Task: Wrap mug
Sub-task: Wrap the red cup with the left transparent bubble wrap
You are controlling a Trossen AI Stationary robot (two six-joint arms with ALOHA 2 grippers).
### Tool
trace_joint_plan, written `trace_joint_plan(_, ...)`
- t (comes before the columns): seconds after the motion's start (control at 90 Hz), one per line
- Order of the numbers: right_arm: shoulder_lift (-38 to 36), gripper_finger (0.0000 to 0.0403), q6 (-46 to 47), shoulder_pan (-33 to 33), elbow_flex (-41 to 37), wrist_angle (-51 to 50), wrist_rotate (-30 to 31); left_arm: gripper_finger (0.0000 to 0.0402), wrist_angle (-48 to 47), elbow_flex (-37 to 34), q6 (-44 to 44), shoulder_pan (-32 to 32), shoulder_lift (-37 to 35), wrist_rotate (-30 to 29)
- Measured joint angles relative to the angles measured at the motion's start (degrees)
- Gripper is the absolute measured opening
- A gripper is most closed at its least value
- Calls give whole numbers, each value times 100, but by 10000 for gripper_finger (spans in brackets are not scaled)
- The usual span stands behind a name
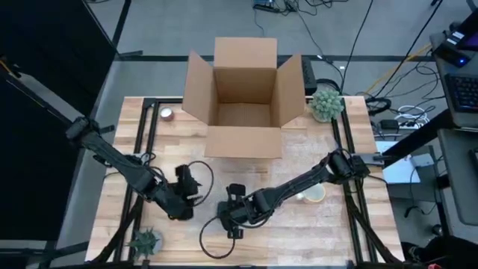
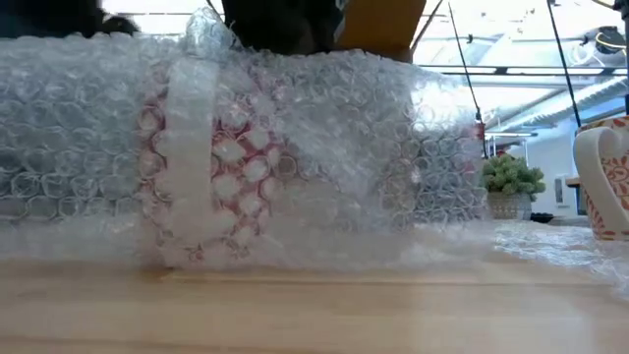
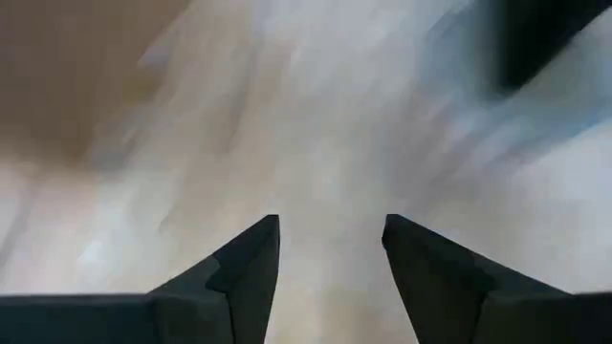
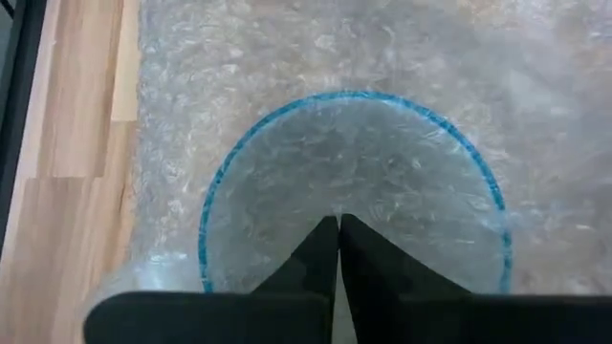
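Note:
A mug stands upright near the table's front edge, rolled in clear bubble wrap (image 2: 295, 147); its red pattern (image 2: 236, 167) shows through beside its white handle. In the right wrist view its blue rim (image 4: 239, 153) shows under the wrap. My right gripper (image 4: 338, 225) is shut at the mug's covered mouth and shows at the front centre in the high view (image 1: 230, 213). My left gripper (image 3: 332, 225) is open with blurred wrap ahead of it; I cannot tell whether it touches. It sits left of the bundle (image 1: 187, 196). My right gripper has its shut fingertips (image 4: 325, 234) against the bubble wrap over the mug's mouth (image 4: 354, 162), inside the blue rim. The fingers point down from above onto the mug's mouth. I cannot tell whether a layer of wrap is caught between them. The bundle rests on the table.
An open cardboard box (image 1: 243, 97) stands at the far centre. A second mug (image 1: 314, 194) (image 2: 604, 177) sits on the right beside my right arm. A potted plant (image 1: 326, 103) stands far right, a small one (image 1: 146, 240) near left.

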Motion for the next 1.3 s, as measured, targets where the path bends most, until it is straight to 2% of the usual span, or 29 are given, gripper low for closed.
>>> trace_joint_plan(0.178,0,0,-4,0,0,0,-1,180,1921,-683,2,32,277,130)
trace_joint_plan(0.244,0,0,-4,0,0,0,-1,180,2560,-693,149,32,345,136)
trace_joint_plan(0.433,0,0,-26,0,0,0,-3,180,3619,-613,593,66,345,278)
trace_joint_plan(0.778,0,0,-122,0,0,99,-2,180,4833,-612,691,113,972,829)
trace_joint_plan(1.056,-47,0,-136,5,0,170,-9,180,4910,-601,710,147,1275,818)
trace_joint_plan(1.3,-393,0,-125,61,209,-377,-29,180,4932,-588,687,174,1376,794)
